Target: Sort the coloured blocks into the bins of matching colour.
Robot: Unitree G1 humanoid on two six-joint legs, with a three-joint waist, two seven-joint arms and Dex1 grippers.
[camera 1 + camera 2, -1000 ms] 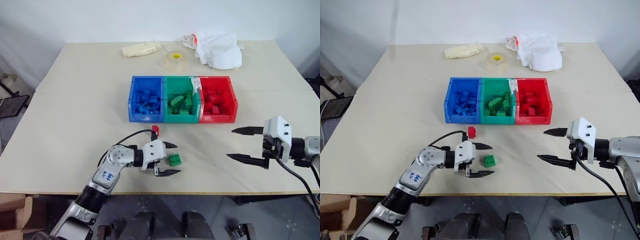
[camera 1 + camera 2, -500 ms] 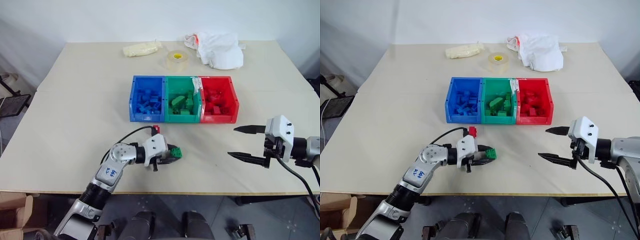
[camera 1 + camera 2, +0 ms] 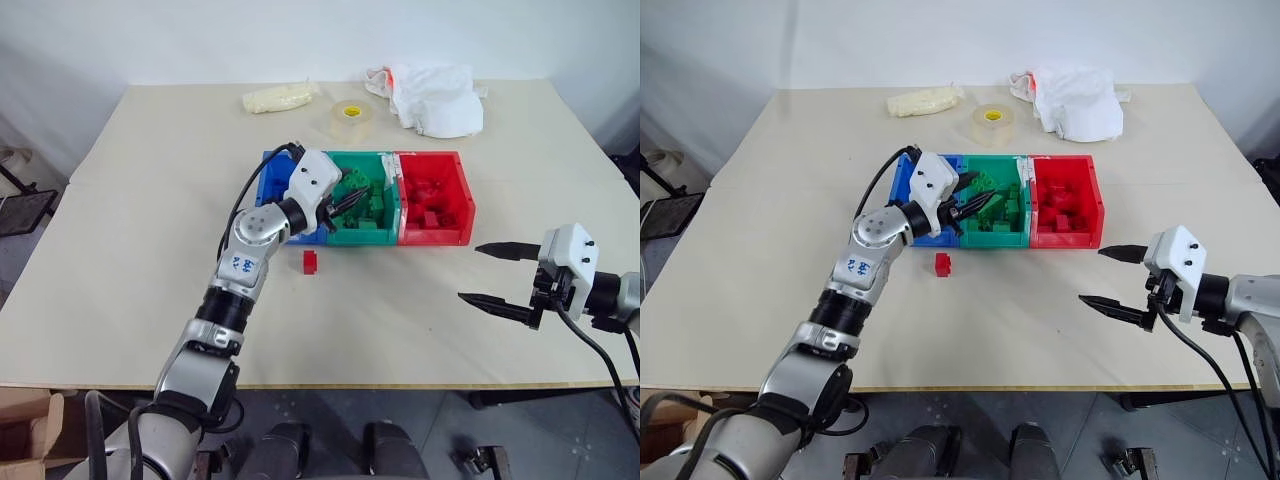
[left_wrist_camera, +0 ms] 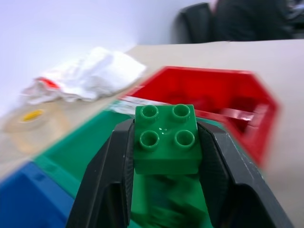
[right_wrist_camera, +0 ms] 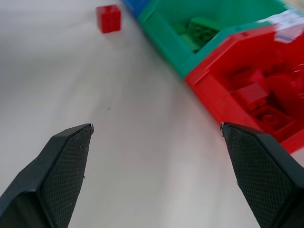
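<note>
Surface (image 3: 140,250): beige, carrying every item listed here.
Bins (image 3: 366,238): blue, green and red trays joined in one row mid-surface, each holding blocks of its own colour.
White cloth bundle (image 3: 432,97): at the far edge, beyond the red bin.
Tape roll (image 3: 351,118): clear, yellow core, just beside the cloth.
Pale packet (image 3: 281,97): far edge; contents cannot be identified.
Left claw (image 3: 347,200): above the green bin, fingers clamped on a green block (image 4: 166,137), studs facing the wrist camera.
Right claw (image 3: 505,276): fingers spread wide, holding nothing, above bare surface near the red bin.
Red block (image 3: 310,261): lying loose on the surface just in front of the bins.
</note>
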